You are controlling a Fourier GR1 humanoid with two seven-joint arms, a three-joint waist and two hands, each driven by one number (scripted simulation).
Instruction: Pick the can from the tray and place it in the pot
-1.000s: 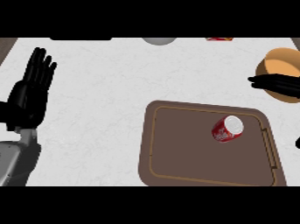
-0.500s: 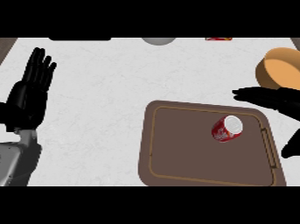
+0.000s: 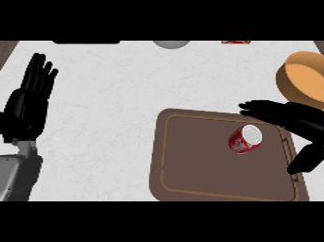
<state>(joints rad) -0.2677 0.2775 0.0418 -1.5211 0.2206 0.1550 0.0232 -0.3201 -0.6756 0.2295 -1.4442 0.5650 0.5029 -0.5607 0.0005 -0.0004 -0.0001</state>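
The red can [image 3: 245, 139] stands upright in the upper right part of the brown tray [image 3: 192, 165], its pale end turned up. The right robot hand [image 3: 300, 125] hovers just beside it, fingers spread apart and holding nothing. To grasp well, it should close across the can's round sides, not its ends; the left robot hand [image 3: 26, 106] rests open above the desk [image 3: 123, 85].

Grey round object [image 3: 171, 44], red item [image 3: 235, 41]
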